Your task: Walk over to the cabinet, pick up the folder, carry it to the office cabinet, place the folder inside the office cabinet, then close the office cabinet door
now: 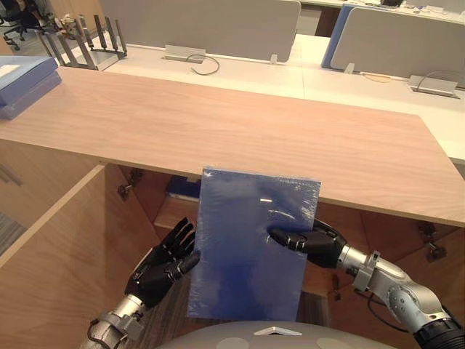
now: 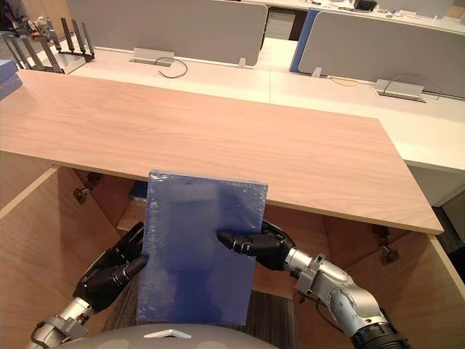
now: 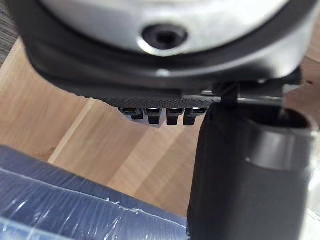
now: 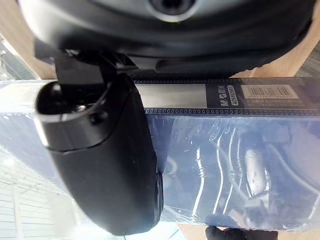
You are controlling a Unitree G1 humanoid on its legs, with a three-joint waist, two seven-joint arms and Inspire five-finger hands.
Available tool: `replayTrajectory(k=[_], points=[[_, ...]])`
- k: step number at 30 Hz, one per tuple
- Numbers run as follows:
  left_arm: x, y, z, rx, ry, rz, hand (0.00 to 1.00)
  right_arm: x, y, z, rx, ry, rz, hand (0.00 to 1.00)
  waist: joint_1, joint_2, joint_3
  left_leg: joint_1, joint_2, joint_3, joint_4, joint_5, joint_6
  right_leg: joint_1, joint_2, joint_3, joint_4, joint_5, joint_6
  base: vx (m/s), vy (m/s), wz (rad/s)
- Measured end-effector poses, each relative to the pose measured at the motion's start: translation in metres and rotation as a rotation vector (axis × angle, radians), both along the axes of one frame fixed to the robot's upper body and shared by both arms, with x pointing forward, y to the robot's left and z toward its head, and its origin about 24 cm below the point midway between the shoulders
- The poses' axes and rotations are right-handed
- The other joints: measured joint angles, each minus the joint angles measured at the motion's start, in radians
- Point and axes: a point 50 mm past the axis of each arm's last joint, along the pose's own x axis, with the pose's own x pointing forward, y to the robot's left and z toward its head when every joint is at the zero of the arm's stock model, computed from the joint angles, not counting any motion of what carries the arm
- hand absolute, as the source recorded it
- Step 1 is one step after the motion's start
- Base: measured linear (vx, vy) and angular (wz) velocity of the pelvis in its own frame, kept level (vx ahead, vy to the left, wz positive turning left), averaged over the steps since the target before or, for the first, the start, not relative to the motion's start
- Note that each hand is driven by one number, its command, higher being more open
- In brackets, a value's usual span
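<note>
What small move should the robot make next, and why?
Probably ease the folder forward and lower, into the open cabinet. The right hand pinches it, the left hand is open near its edge, and it stands upright before the opening below the wooden top.

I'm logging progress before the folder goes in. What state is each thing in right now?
folder: film-wrapped, held upright in front of the cabinet opening, not yet inside.
right hand: thumb across the folder's front, pinching it.
left hand: fingers straight, thumb near the folder's side edge.
office cabinet: open.
left door: swung out.
</note>
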Motion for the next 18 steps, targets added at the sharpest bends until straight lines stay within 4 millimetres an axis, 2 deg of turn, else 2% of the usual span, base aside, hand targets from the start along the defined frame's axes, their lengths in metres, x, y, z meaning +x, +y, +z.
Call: replayTrajectory(k=[4, 8, 16, 18], points=[[-0.006, 0.002, -0.012, 0.02, 0.062, 0.005, 1.0, -0.002, -0.006, -0.002, -0.023, 0.004, -0.018, 0.0, -0.002, 0.002, 0.001, -0.001, 0.006, 0.0, 0.0, 0.001, 0.0, -0.007, 0.0, 0.001, 0.005, -0.001, 0.0, -0.01, -0.003, -0.02], [-0.022, 0.016, -0.032, 0.111, 0.207, 0.063, 1.0, -0.001, -0.009, 0.002, 0.021, -0.011, -0.008, 0.0, -0.014, 0.005, 0.0, -0.004, 0.006, 0.0, -0.003, 0.006, -0.001, -0.015, 0.001, 0.007, 0.005, 0.0, 0.001, -0.02, -0.006, -0.04], [-0.085, 0.035, -0.07, 0.294, 0.561, 0.149, 1.0, 0.0, -0.01, 0.002, 0.025, -0.015, -0.003, 0.0, -0.026, 0.003, 0.001, 0.004, 0.007, 0.004, -0.017, 0.013, 0.0, -0.013, 0.0, 0.008, -0.006, 0.005, 0.005, 0.0, 0.0, 0.0], [-0.094, 0.036, -0.075, 0.344, 0.624, 0.156, 1.0, 0.001, -0.01, 0.003, 0.025, -0.02, -0.003, 0.0, -0.026, 0.002, 0.003, 0.004, 0.007, 0.005, -0.017, 0.014, 0.0, -0.011, 0.0, 0.009, -0.011, 0.009, 0.005, 0.0, 0.0, 0.0]])
